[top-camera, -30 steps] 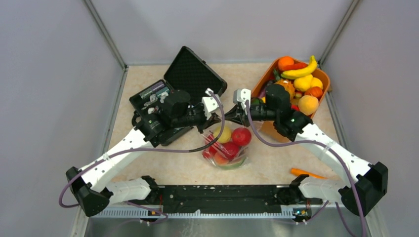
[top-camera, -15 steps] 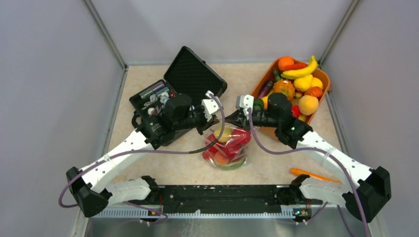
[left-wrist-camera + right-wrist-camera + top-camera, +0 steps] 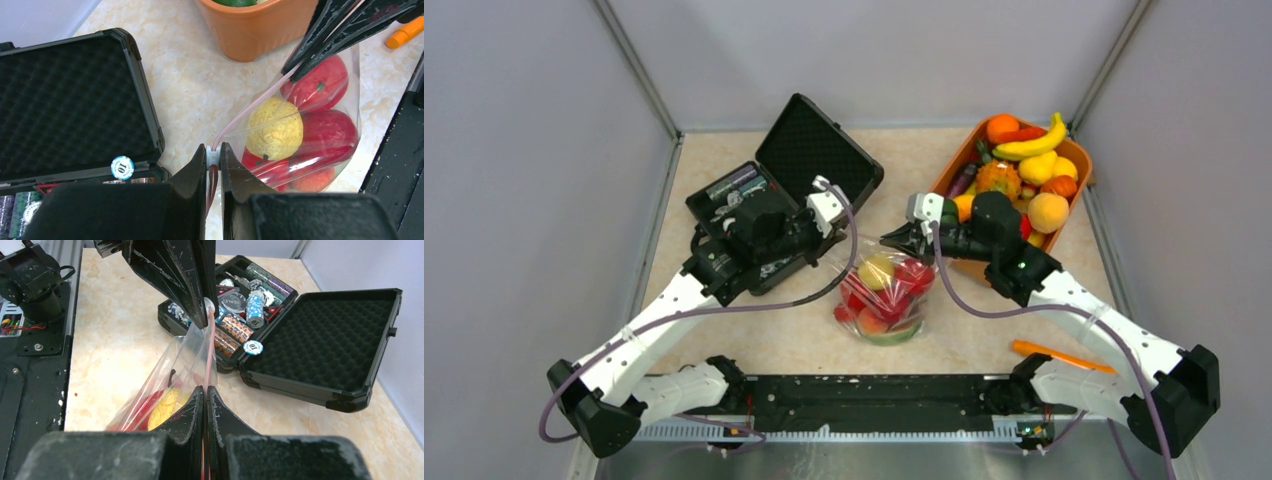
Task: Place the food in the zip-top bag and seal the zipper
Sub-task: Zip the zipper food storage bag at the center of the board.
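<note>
Clear plastic, top view first: shows zip-top bag [image 3: 884, 300] mid-table between black case [image 3: 819, 150] and orange tub [image 3: 1081, 155], packed with food [image 3: 912, 275], red apples and a yellow pear among it. Puts left gripper [image 3: 842, 233] and right gripper [image 3: 887, 240] at opposite ends of the bag mouth. Also shows orange stick [image 3: 1049, 352] near the right arm base.

Left wrist: shows left jaws pinched narrow on the zipper [image 3: 255, 102] end, small white piece between the fingertips. Shows right jaws clamped farther along, with the pink strip taut between.

Right wrist: shows right jaws fully closed on the zipper, strip running up to the left fingers. Shows poker chips [image 3: 252, 347] in the open case behind.
</note>
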Robot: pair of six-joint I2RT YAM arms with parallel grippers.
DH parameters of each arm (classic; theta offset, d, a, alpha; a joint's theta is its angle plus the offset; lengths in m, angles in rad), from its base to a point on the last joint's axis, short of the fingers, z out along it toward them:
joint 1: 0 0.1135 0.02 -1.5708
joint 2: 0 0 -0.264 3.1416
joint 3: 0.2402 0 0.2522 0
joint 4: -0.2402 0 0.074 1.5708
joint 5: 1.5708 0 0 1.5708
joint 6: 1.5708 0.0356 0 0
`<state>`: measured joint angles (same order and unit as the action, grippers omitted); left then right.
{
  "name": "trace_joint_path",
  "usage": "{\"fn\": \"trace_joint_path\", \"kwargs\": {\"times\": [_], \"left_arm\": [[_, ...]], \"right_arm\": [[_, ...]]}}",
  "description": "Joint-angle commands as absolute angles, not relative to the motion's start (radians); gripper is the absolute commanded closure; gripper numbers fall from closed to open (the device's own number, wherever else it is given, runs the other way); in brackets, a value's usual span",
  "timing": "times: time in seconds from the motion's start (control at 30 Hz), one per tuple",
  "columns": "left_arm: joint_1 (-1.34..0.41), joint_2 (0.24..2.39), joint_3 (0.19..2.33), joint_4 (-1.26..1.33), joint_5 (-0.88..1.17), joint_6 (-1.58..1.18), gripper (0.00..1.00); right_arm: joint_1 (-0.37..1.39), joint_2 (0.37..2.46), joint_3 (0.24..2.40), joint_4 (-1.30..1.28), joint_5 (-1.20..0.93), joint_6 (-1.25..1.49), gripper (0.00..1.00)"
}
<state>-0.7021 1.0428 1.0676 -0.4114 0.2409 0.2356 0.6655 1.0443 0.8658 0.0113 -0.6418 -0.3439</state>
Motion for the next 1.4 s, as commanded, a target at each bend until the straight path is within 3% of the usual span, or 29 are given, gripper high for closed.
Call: {"fn": "trace_joint_path", "kwargs": {"times": [0.0, 0.83, 0.9, 0.93, 1.0, 1.1, 1.27, 1.37], "left_arm": [[-0.665, 1.016, 1.043, -0.436, 0.159, 0.219, 1.0], [-0.638, 0.97, 1.017, -0.467, -0.045, 0.152, 1.0], [-0.637, 0.962, 1.011, -0.461, -0.015, 0.147, 0.95], [-0.636, 0.958, 1.012, -0.46, -0.007, 0.148, 0.86], [-0.635, 0.949, 1.009, -0.455, -0.026, 0.127, 0.59], [-0.628, 0.945, 1.012, -0.46, -0.049, 0.13, 0.56], [-0.612, 0.942, 1.022, -0.477, -0.127, 0.103, 0.59], [-0.602, 0.913, 1.008, -0.453, -0.131, 0.083, 0.48]], "right_arm": [[0.67, 0.996, 0.865, 0.045, -0.624, -0.336, 1.0], [0.67, 0.979, 0.842, 0.066, -0.617, -0.32, 1.0], [0.67, 0.982, 0.843, 0.064, -0.616, -0.32, 1.0], [0.67, 0.983, 0.845, 0.06, -0.615, -0.32, 1.0], [0.67, 0.985, 0.844, 0.057, -0.612, -0.322, 1.0], [0.67, 0.986, 0.842, 0.056, -0.607, -0.324, 1.0], [0.67, 0.986, 0.841, 0.061, -0.609, -0.32, 1.0], [0.67, 0.986, 0.842, 0.057, -0.599, -0.321, 1.0]]}}
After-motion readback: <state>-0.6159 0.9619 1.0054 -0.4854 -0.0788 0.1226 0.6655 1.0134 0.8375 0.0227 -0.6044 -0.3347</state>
